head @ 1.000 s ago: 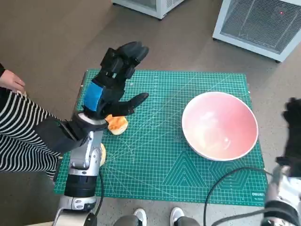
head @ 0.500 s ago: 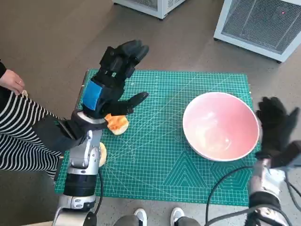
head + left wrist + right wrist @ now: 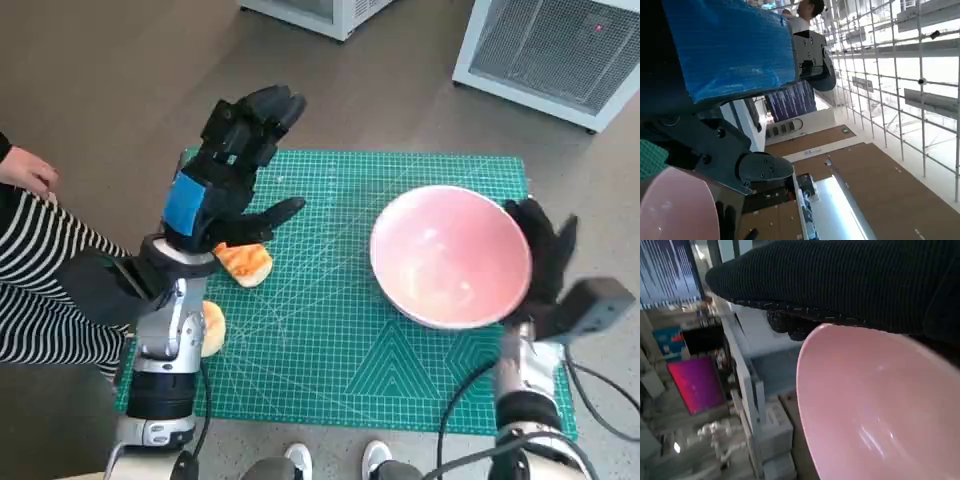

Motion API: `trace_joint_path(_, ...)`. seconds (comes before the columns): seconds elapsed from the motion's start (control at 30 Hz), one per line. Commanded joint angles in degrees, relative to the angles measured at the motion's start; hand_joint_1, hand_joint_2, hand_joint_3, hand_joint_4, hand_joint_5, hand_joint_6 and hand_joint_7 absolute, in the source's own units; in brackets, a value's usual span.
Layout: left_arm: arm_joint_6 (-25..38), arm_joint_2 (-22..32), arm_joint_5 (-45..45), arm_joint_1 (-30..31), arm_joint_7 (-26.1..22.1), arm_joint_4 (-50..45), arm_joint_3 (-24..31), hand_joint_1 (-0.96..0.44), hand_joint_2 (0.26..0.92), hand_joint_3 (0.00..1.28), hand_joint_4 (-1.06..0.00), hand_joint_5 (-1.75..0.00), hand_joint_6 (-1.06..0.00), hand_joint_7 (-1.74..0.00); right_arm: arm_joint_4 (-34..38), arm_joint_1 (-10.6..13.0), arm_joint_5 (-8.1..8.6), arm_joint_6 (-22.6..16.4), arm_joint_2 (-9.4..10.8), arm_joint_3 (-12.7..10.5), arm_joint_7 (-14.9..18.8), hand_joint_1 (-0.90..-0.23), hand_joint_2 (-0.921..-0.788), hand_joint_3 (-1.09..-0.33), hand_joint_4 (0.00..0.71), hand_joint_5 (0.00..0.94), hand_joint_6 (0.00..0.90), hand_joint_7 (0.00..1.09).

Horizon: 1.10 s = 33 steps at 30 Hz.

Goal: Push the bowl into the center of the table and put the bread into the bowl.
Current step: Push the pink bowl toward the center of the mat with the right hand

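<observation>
Moved since a second ago: right hand (image 3: pixel 540 262), black knitted glove, from frame's right edge onto rim of shallow pink glazed bowl (image 3: pixel 450 255); fingers spread flat, gripping nothing. Bowl shifted slightly left, right of centre on green gridded cutting mat (image 3: pixel 330 340). Likely rigid, smooth, slide-prone; push low on wall.

Left hand (image 3: pixel 225 175), blue-taped, spread, empty, raised above toasted bread slice (image 3: pixel 245 263), centre-left. Probably light, soft; pinch at edges.

Head view looks steeply down; all 3 views share the bowl (image 3: pixel 450 256).
</observation>
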Motion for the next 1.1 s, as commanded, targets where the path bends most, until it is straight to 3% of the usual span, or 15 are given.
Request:
trace_joint_path(0.03, 0.57, 0.57, 0.54, 0.84, 0.73, -1.26, 0.39, -0.27, 0.880, 0.25, -0.15, -0.16, 0.00, -0.70, 1.12, -0.53, 0.28, 1.78, 1.53, 0.60, 1.18, -0.581, -0.921, -0.864, 0.078, 0.000, 0.026, 0.38)
trace_joint_path(0.63, 1.98, 0.50, 0.94, 3.37, 3.42, -4.44, 0.56, -0.28, 0.919, 0.14, -0.22, -0.08, -0.01, -0.72, 2.22, -4.68, 1.69, 3.97, 5.75, 0.45, 2.82, -0.601, -0.921, -0.864, 0.062, 0.000, 0.009, 0.37)
trace_joint_path(1.1, 1.42, 0.19, 1.57, 3.83, 4.28, -4.35, 0.55, -0.28, 0.921, 0.14, -0.23, -0.07, -0.02, -0.70, 3.19, -6.87, 1.01, 4.98, 6.56, 1.45, 1.74, -0.591, -0.921, -0.872, 0.063, 0.004, 0.005, 0.36)
